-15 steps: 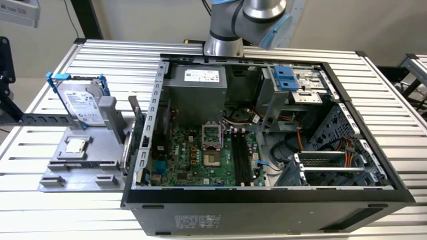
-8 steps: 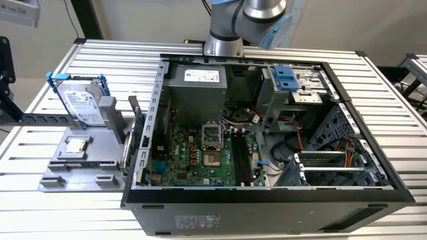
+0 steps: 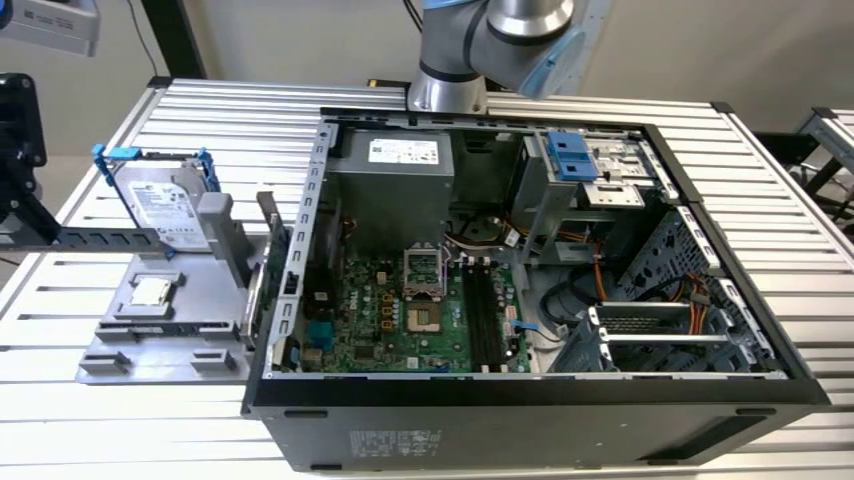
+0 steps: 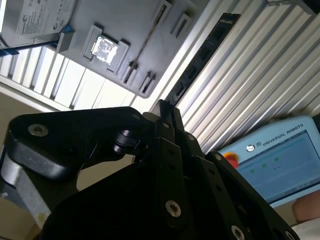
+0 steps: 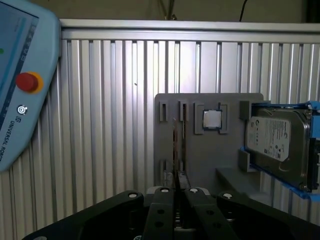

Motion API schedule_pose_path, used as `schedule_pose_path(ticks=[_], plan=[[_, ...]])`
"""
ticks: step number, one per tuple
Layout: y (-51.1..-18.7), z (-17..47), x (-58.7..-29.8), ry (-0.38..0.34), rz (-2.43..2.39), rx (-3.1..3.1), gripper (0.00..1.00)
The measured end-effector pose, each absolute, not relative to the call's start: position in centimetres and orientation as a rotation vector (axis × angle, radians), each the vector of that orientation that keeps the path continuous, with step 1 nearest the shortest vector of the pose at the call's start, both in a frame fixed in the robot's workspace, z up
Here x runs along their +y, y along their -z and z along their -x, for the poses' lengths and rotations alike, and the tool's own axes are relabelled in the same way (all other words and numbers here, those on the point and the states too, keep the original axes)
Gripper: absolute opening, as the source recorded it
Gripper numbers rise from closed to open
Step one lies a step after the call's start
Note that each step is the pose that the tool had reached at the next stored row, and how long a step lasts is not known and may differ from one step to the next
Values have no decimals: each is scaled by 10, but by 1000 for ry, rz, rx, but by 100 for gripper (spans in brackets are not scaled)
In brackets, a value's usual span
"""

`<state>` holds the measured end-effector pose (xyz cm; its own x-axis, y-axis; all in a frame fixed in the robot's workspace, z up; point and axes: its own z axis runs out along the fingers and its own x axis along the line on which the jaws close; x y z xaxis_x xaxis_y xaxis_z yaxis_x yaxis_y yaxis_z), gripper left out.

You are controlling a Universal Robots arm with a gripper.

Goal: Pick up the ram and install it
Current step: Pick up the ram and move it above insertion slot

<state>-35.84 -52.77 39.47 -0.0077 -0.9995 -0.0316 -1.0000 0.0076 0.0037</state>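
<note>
My gripper (image 5: 175, 189) is shut on the ram (image 5: 174, 145), which runs out from the fingertips as a thin edge-on line in the first wrist view. In the second wrist view the ram (image 4: 200, 57) shows its face, a long dark strip with a row of chips reaching away from the gripper (image 4: 165, 107). I hang high beside the grey parts tray (image 5: 200, 160). In the exterior view the arm (image 3: 494, 40) rises at the back of the open computer case (image 3: 534, 420). Long black memory slots (image 3: 483, 315) lie on the green motherboard.
The tray (image 3: 160, 335) stands at the case's left in the exterior view, holding a silver processor chip (image 5: 212, 119) and a hard drive in a blue bracket (image 5: 272, 137). A teach pendant (image 5: 20, 85) with a red button sits close by. The ribbed aluminium table (image 5: 110, 125) surrounds everything.
</note>
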Motion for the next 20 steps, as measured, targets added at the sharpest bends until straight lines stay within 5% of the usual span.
schedule_pose_path(ticks=[20], plan=[[-395,330,-528,-39,2199,2216,0]])
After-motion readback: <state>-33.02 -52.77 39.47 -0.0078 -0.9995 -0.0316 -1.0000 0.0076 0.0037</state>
